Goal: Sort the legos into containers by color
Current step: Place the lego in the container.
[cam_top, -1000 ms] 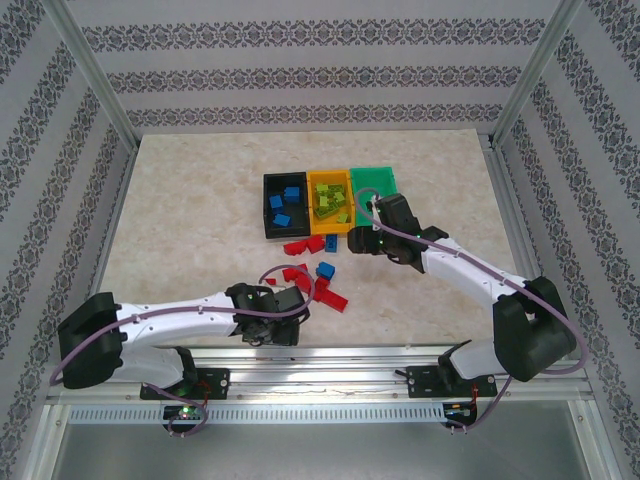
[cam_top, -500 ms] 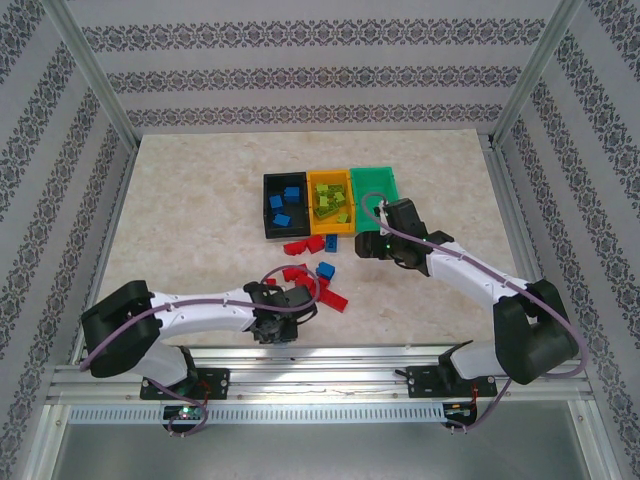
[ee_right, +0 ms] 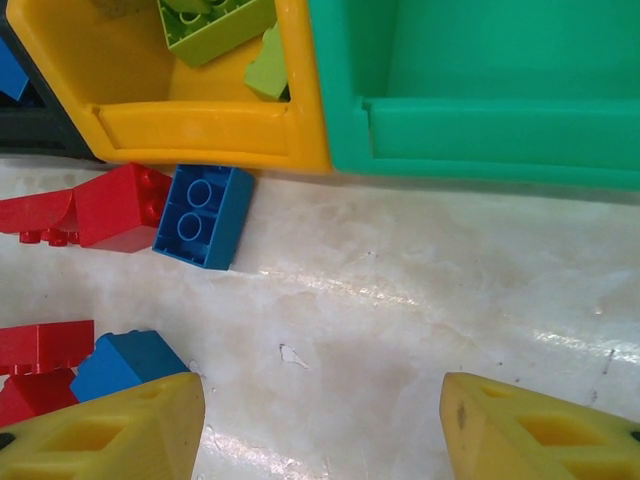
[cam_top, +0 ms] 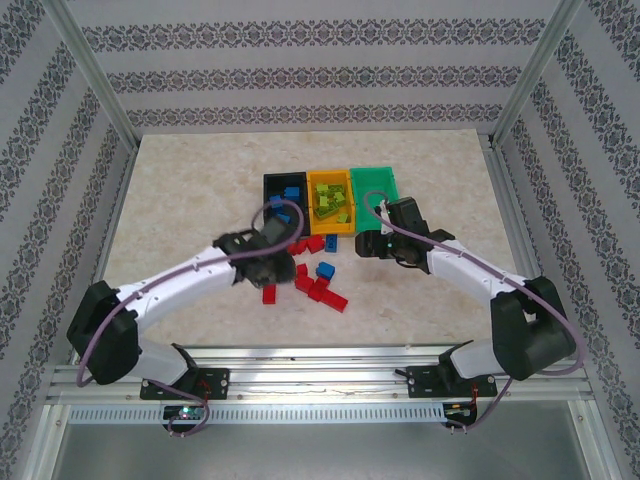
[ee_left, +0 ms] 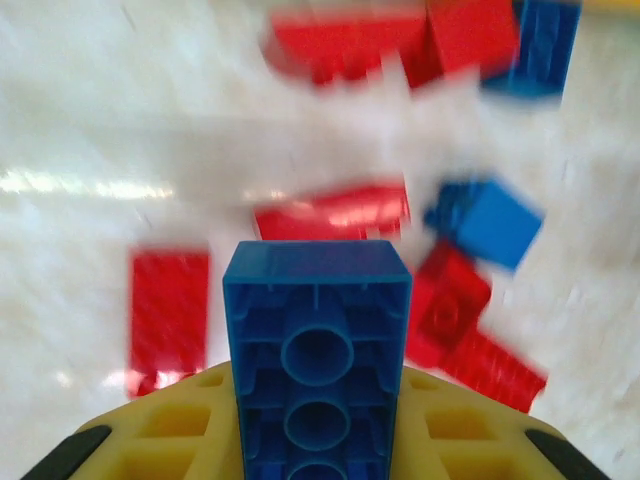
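My left gripper (ee_left: 317,405) is shut on a blue lego (ee_left: 317,340), held hollow underside toward the camera above the loose pile. From above, the left gripper (cam_top: 280,266) hangs just in front of the black container (cam_top: 284,181). Red legos (ee_left: 168,305) and a blue one (ee_left: 486,218) lie blurred on the table below it. The yellow container (cam_top: 330,200) holds lime legos (ee_right: 215,25). The green container (ee_right: 480,140) looks empty. My right gripper (ee_right: 320,420) is open over bare table in front of the green container, with nothing between its fingers.
A blue lego (ee_right: 203,215) and a red one (ee_right: 110,210) lie against the yellow container's front wall (ee_right: 200,135). More red legos (cam_top: 325,292) and a blue one (cam_top: 325,270) sit between the arms. A lone red lego (cam_top: 268,293) lies nearer the front edge.
The left gripper shut on the blue lego, then swung from near the front edge up toward the black container. The right arm stayed almost still.
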{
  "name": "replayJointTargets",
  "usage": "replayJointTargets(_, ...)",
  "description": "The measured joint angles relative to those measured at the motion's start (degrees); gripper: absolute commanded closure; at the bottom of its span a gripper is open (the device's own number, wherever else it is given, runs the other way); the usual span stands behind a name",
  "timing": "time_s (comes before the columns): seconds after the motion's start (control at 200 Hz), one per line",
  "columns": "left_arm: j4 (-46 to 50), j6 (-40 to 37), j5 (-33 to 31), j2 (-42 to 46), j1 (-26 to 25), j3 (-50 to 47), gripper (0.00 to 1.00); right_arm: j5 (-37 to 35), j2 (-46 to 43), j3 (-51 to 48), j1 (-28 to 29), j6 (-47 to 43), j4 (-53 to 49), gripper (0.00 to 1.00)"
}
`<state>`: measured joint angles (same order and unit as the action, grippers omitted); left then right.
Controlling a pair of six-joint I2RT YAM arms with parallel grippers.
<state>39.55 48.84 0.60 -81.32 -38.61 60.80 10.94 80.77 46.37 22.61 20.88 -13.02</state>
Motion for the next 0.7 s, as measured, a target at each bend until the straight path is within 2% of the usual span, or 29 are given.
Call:
replayJointTargets(0.13,1.5,-8.3,0.5,-5.4,7.6,10.3,0.71,1.5,0.6,0.7,0.2,0.3,0.0,0.36)
replayJointTargets(0.375,2.1,-19.5,2.6,-24.1,13.3,30.9,0.65,3.1,2.1,1.4,5.1,1.8,-0.1,0.36)
replayJointTargets(0.415,2.3,-20.7,2.7,-26.9,14.0,33.3,0.60,3.5,2.6,1.5,6.4,2.0,-0.1,0.36)
replayJointTargets(0.555,3.8,-24.4,3.9,-34.4,16.1,39.2,0.28,4.2,5.2,2.4,11.0,3.4,-0.2,0.36)
replayJointTargets(0.7,4.6,-26.1,8.8,-35.0,16.9,39.7,0.25,4.2,7.3,2.6,14.1,4.5,-0.5,0.36)
